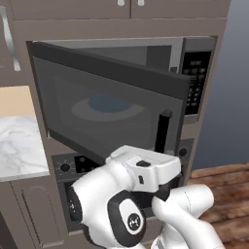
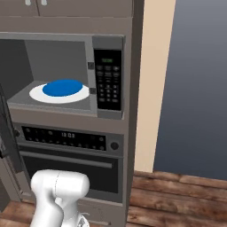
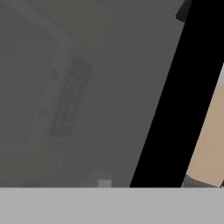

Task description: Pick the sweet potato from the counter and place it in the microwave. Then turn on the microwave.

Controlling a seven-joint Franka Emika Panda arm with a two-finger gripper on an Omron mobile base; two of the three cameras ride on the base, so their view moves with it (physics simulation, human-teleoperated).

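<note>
I counted one microwave (image 2: 66, 75), built into the cabinet wall, with its one door (image 1: 107, 104) swung wide toward me. Inside lay one white turntable (image 2: 35, 94) carrying one blue plate (image 2: 63, 87). In the left base view I saw that plate only as a dim blue oval through the dark door glass. One black keypad (image 2: 108, 80) sat at the microwave's right, and one oven (image 2: 66, 166) with a clock display sat below it. One stretch of counter (image 1: 19, 146) showed at the left, cut off by the frame edge. Two cabinet pulls (image 1: 120, 2) were clipped at the top.

I could not tell where the sweet potato was; the plate looked plain blue from the right.

The gripper (image 1: 154, 171) sat low, just in front of the door's bottom edge and close to its one black handle (image 1: 163, 130). Its fingers were hidden behind the white hand, so I could not tell how far the jaws stood apart or whether they held anything. The hand view was murky: grey glass, the keypad a faint smear behind it, and the handle crossing as a black diagonal bar.
</note>
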